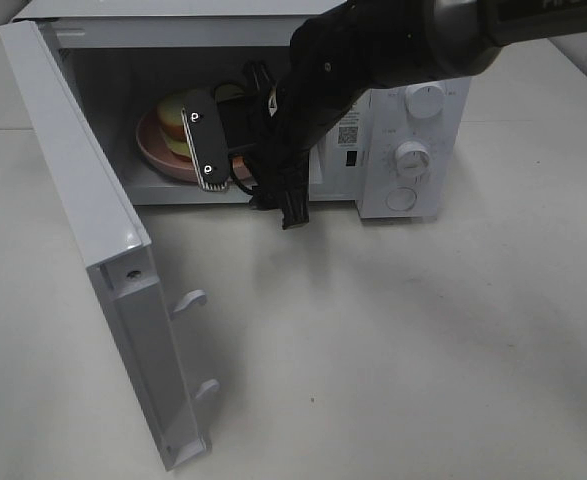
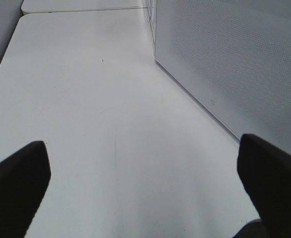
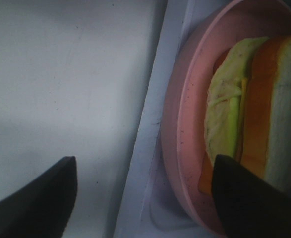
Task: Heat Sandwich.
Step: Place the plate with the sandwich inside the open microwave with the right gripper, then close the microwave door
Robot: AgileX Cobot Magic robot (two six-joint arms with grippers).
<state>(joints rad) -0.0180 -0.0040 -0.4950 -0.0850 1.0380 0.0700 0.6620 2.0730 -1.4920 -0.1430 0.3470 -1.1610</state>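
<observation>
The sandwich [image 1: 176, 118] lies on a round pink plate [image 1: 156, 150] inside the open microwave [image 1: 413, 130]; its white bread, orange crust and green lettuce [image 3: 224, 114] show in the right wrist view. My right gripper [image 1: 201, 150] reaches into the cavity at the plate's near side. Its jaws stand open [image 3: 145, 198], one finger [image 3: 36, 198] off the plate and the other finger [image 3: 254, 198] over the plate's rim [image 3: 177, 139] beside the sandwich. My left gripper [image 2: 145, 188] is open over bare table and holds nothing. It does not show in the high view.
The microwave door [image 1: 93, 230] swings out wide to the left, toward the table's front. The control dials [image 1: 413, 155] are on the right of the microwave's front. The microwave's perforated side wall [image 2: 234, 64] stands close to my left gripper. A white table [image 1: 423, 350] lies all around.
</observation>
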